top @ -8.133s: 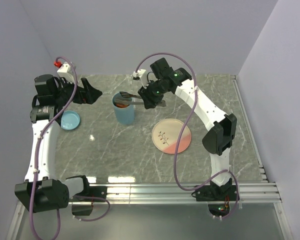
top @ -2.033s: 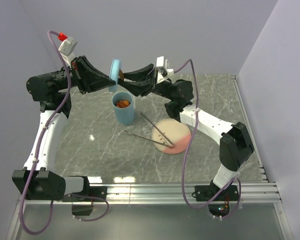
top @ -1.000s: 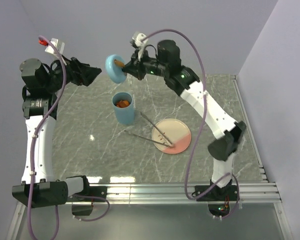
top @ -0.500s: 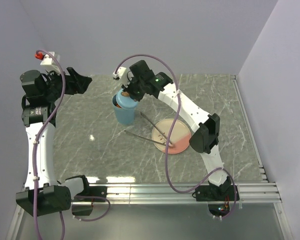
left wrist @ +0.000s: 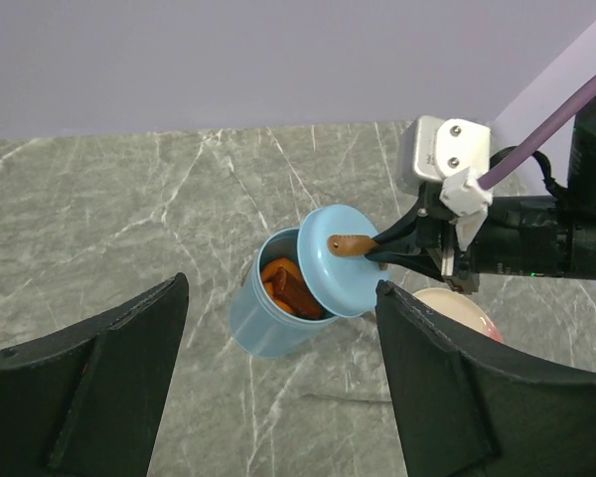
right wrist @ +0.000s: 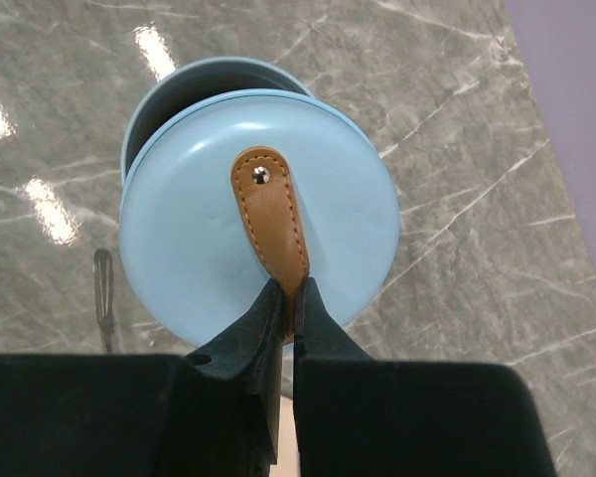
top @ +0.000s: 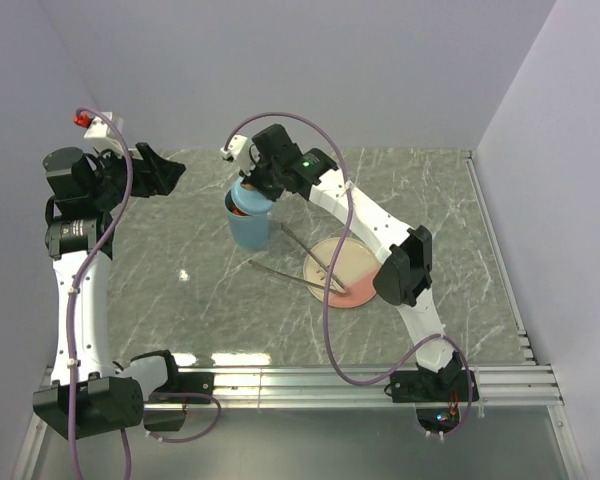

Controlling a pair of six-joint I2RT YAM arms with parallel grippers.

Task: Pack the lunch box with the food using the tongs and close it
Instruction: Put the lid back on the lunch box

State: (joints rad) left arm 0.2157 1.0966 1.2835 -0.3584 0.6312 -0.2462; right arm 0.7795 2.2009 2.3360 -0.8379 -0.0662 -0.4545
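Ok, your right gripper [right wrist: 288, 290] is pinched tight on the brown strap handle [right wrist: 270, 219] of the lid [right wrist: 194, 258], so you're holding the lid by the strap alone. The lid hangs tilted over the mouth of the lunch box [left wrist: 258, 328] and isn't seated yet. Can't tell whether its edge touches the rim. In the left wrist view it covers the side of the mouth toward the right arm. The side toward the left arm is uncovered, and you can see food [left wrist: 283, 286] inside: an orange round and a brown piece, packed near the top. The lunch box stands upright on the counter [top: 180, 240], toward the back and just left of the pink plate [top: 358, 262].

The tongs [top: 285, 272] lie flat with the joined end on the plate. Their two arms splay out over the counter toward the lunch box, apart from both grippers.

Your left gripper [top: 163, 168] is spread wide with nothing in it. It's raised at the back left, pointing at the lunch box and well apart from it
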